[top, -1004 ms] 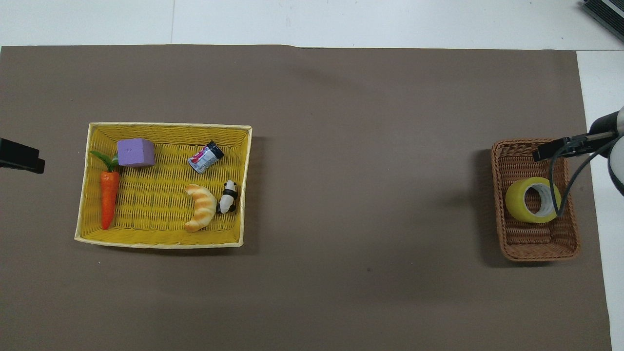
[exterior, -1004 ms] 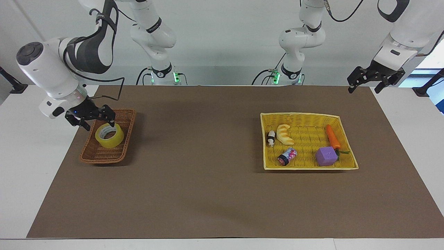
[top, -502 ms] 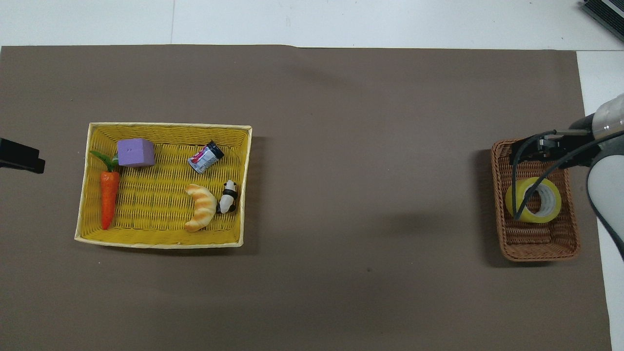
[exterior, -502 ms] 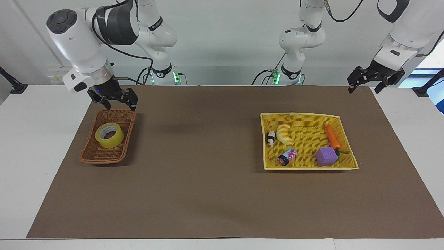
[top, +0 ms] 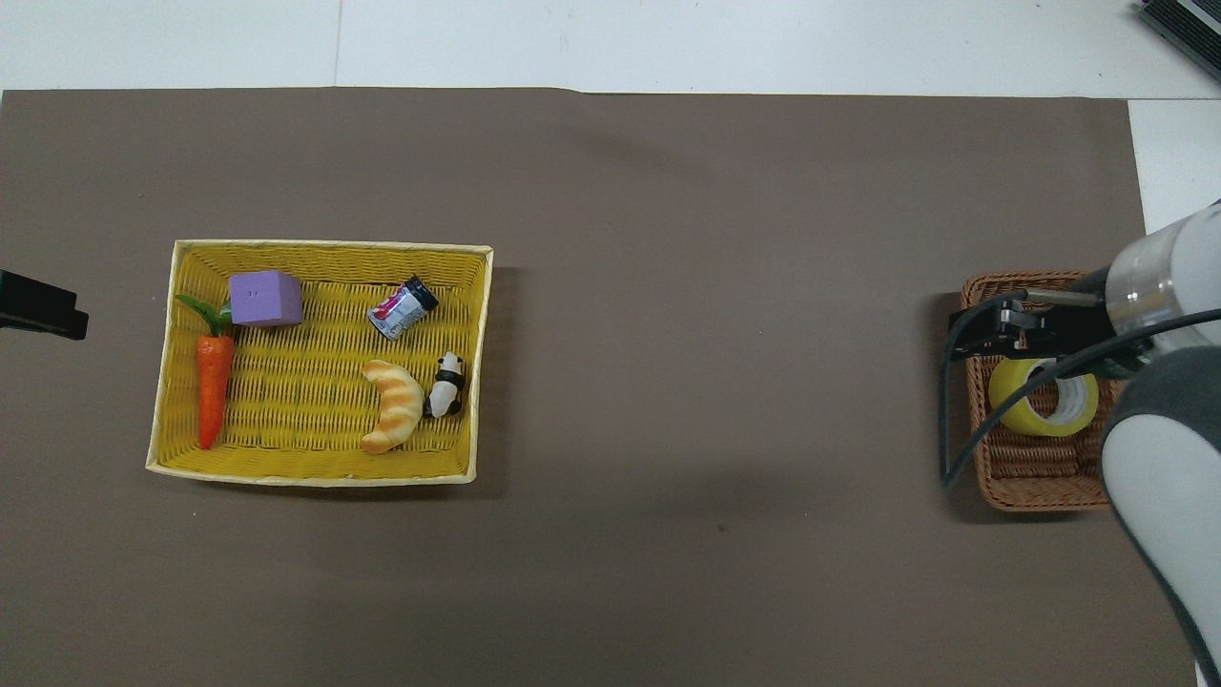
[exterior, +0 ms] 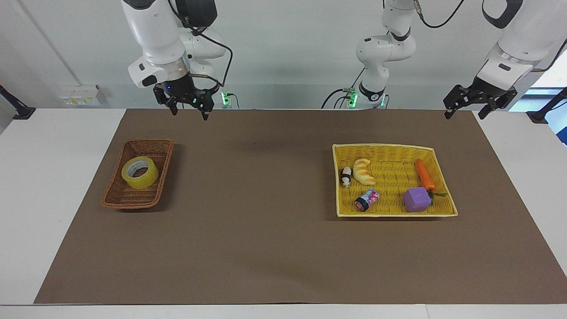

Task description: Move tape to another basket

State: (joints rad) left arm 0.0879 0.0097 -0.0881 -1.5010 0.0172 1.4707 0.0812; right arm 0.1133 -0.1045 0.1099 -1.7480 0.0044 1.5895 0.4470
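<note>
The tape (exterior: 140,173), a yellow roll with a pale core, lies flat in the brown wicker basket (exterior: 133,201) at the right arm's end of the table. It also shows in the overhead view (top: 1045,401), in the same basket (top: 1030,487). My right gripper (exterior: 188,110) is open and empty, raised high over the mat's edge by the robots, well clear of the tape. In the overhead view the right gripper (top: 983,329) covers part of the basket's rim. My left gripper (exterior: 464,113) is open and empty, waiting raised over the mat's corner at the left arm's end.
A flat yellow basket (exterior: 394,214) at the left arm's end holds a croissant toy (exterior: 364,172), a panda figure (exterior: 346,176), a carrot (exterior: 425,174), a purple cube (exterior: 417,199) and a small can (exterior: 366,199). Bare brown mat (exterior: 252,199) lies between the baskets.
My right gripper has risen from the tape in the brown basket and swung up toward the robots and the table's middle, empty. The tape stays in the basket. The left arm has not moved.
</note>
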